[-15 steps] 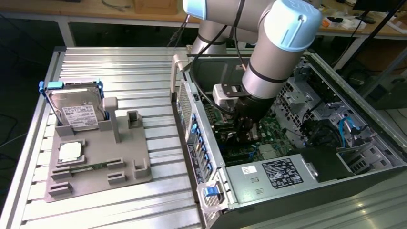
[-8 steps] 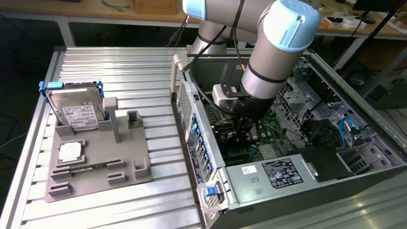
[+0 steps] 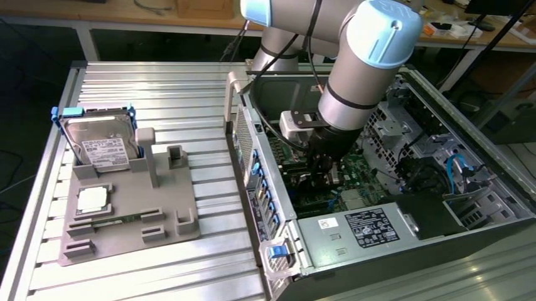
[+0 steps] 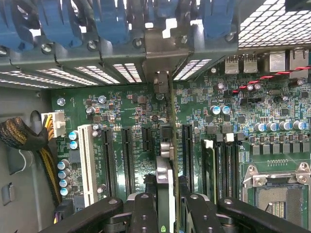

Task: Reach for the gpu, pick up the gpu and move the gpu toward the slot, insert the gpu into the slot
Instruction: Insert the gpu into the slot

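1. A ribbed metal counter [image 3: 167, 263] carries the work, with wooden benches and cables in the room behind it.
2. Nearest on the counter, towards the exterior view's left, lies a grey fixture tray [image 3: 125, 213]. It holds a square silver processor [image 3: 91, 199] and, upright at its far end, a silver hard drive [image 3: 102, 147] with a white label in a blue frame.
3. Towards the exterior view's right lies an open computer case [image 3: 469, 207], with its silver-grey power supply [image 3: 368, 229] at the near end and blue retaining clips [image 3: 266, 194] along the bracket wall.
4. The robot arm [image 3: 360, 81] reaches down into the case, and the tool [image 3: 322, 175] sits low over the green motherboard [image 4: 136, 116].
5. In the wrist view the tool [image 4: 167, 213] has its two black fingers [image 4: 146, 213] partly closed on the gpu [image 4: 165, 174], gripping its top edge from both sides.
6. The gpu stands on edge, seen edge-on, running from the fingers towards the case's bracket wall, where its silvery bracket [image 4: 161, 82] meets the slotted rear panel.
7. It stands among the row of long card connectors; whether it is fully seated in the slot beneath it I cannot tell, since the card hides that connector.
8. Beside it are black connectors [image 4: 127, 160] and a white one [image 4: 87, 165] on one side, memory sockets [image 4: 221, 165] and the silver CPU socket [image 4: 277, 194] on the other.
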Controlling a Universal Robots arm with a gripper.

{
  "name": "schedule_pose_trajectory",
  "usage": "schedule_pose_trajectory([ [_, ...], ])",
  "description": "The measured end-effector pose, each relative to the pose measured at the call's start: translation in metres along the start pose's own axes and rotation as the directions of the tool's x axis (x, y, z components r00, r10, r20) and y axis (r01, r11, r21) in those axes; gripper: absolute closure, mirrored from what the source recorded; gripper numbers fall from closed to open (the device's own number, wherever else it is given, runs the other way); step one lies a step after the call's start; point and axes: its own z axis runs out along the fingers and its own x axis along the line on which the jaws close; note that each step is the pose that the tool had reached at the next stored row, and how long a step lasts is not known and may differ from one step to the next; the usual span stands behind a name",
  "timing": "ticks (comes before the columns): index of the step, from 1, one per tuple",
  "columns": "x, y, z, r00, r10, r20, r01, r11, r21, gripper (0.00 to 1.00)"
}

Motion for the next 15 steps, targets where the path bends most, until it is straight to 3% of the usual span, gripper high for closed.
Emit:
schedule_pose_trajectory([
  [6,0.000,0.0000,0.0000,1.0000,0.000,-0.0001,0.000,1.0000,-0.0001,0.72],
  [8,0.000,-0.0001,-0.0021,1.0000,0.000,-0.0017,0.000,1.0000,-0.0007,0.72],
  [12,0.000,0.0000,-0.0082,1.0000,0.000,0.0030,0.000,1.0000,0.0017,0.72],
  [15,0.000,0.0001,-0.0131,1.0000,0.000,0.0004,0.000,1.0000,0.0010,0.72],
])
